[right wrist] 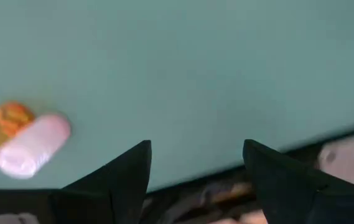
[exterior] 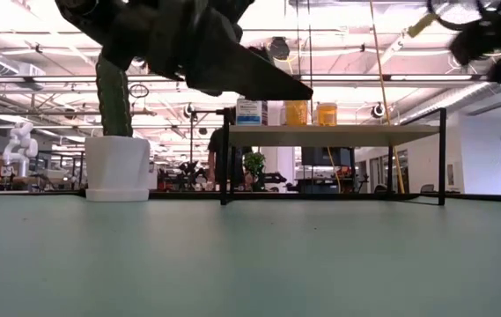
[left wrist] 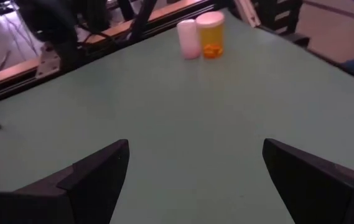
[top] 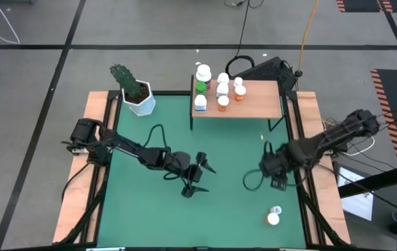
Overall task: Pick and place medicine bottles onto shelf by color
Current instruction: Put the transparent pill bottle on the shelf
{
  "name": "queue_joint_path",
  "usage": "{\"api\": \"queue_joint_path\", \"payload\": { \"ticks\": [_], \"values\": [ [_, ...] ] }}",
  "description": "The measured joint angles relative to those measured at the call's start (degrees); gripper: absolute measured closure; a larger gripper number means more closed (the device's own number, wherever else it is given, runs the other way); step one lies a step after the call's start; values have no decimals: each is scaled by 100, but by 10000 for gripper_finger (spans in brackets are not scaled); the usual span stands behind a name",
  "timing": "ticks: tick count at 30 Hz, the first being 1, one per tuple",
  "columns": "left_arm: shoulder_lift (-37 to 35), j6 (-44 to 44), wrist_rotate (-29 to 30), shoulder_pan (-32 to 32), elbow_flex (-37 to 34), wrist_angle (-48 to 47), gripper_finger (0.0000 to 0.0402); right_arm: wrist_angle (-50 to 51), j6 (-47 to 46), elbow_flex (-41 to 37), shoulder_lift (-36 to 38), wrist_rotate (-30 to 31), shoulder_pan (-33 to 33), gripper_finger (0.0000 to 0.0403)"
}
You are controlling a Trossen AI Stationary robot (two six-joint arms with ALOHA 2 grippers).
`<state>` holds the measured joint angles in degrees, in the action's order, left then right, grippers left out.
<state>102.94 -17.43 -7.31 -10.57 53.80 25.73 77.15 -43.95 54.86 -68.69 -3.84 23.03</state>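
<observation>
Over the green worktop (top: 156, 209), both end effectors are hanging empty, the left one's fingers spread wide, the right one's partly open.

The left end effector (top: 199, 174) is sitting mid-mat, the right end effector (top: 275, 176) is hovering near the right edge, neither touching a bottle. Eight medicine bottles (top: 220, 89) are standing clustered at the left end of the shelf (top: 261, 101) (green and blue ones nearest that end, orange ones beside them). An orange bottle (left wrist: 211, 35) and a pale bottle (left wrist: 188, 39) are waiting side by side at the mat's near right corner; a cactus pot (top: 139, 97) is standing far left.
</observation>
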Motion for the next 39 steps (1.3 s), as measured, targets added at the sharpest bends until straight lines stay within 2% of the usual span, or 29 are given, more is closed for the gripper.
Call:
{"api": "queue_joint_path", "payload": {
  "ticks": [5,9,15,21,25,28,31,33,39],
  "values": [
    [1,64,45,190,0,68,30,-22,-1581,-56,2,-930,642,156],
    [0,216,13,293,0,146,30,-570,-2533,-56,2,-1289,971,156],
    [-1,151,-19,292,0,118,30,-1554,-2970,-51,-177,-1134,1811,162],
    [-1,-79,-24,302,0,114,30,-2245,-3807,-54,-410,-951,2356,197],
    [-1,-135,-24,356,0,157,30,-2579,-4394,-53,-552,-566,2484,214],
    [1,-136,-24,387,0,189,30,-2544,-5311,-53,-634,-407,2491,217],
    [-1,-129,-23,393,0,302,30,-2503,-6318,-53,-649,29,2491,218],
    [-1,-98,-24,391,0,370,30,-2643,-6518,-53,-647,232,2491,218],
    [-1,-200,-24,391,0,433,30,-2789,-6975,-53,-647,206,2595,218]
  ]
}}
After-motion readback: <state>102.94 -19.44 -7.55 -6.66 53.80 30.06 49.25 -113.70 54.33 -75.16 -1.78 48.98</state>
